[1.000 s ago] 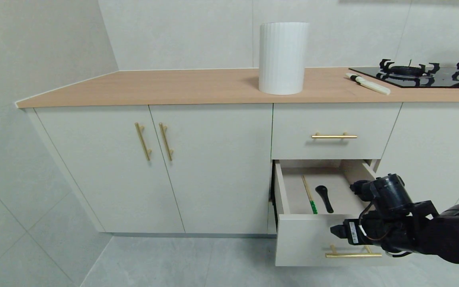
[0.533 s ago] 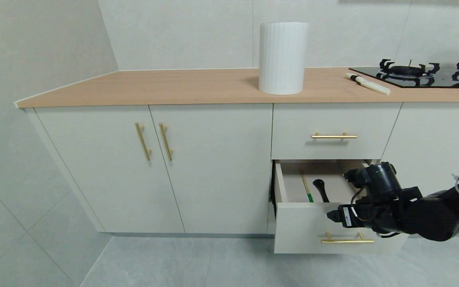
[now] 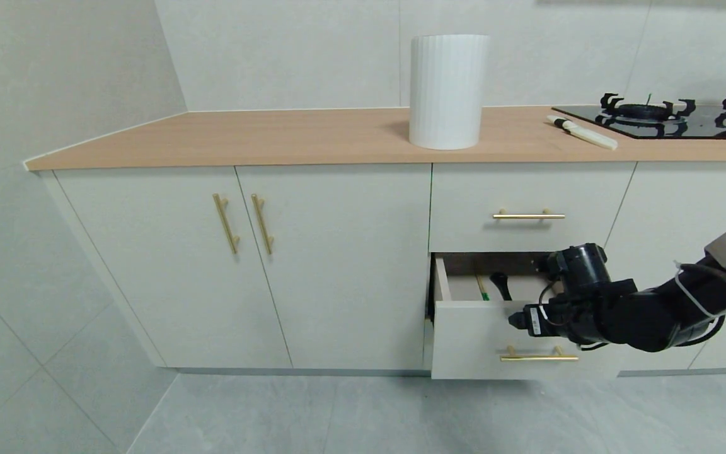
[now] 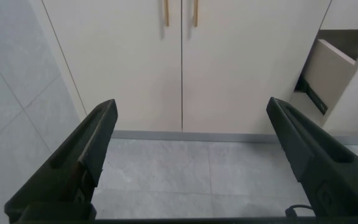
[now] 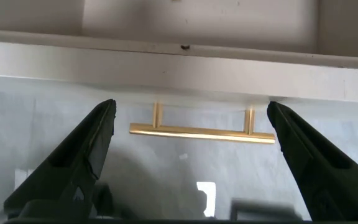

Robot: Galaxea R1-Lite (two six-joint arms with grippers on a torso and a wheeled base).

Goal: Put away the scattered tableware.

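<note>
Drawer [image 3: 470, 340] further in (black spoon [image 3: 501, 285] inside)

Head cam sits high and well back, looking forward and down over the counter [image 3: 275, 135], cabinet doors [image 3: 243, 265] and half-open drawer [image 3: 470, 340]. Left wrist cam hangs low, facing those doors and the floor [image 4: 166, 174] between its jaws (drawer beyond one jaw). Right wrist cam is right up at the drawer front, handle [image 5: 202, 132] between its jaws.

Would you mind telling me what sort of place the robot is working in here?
Most likely a home kitchen: a gas hob, a wooden countertop over cabinets, and a part-open drawer holding chopsticks and a spoon.
</note>
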